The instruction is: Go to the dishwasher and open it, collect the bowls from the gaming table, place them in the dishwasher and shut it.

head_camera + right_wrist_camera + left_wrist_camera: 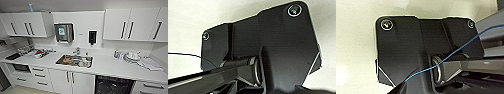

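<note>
The dishwasher (113,85) is the dark under-counter bay at the lower right of the head view, between white cabinet doors (71,82) and a drawer front (150,87). It looks dark and speckled, and I cannot tell whether its door is open or shut. The bowls and the gaming table are out of view. The wrist views show my own dark plates and jointed bars over a pale surface.
A white counter (107,66) runs across the view with a steel sink (74,60) full of dishes. Crockery (132,57) stands at the right and clutter (41,53) at the left. Drawers (38,75) sit below left. Wall cabinets (130,23) and a towel dispenser (63,32) hang above.
</note>
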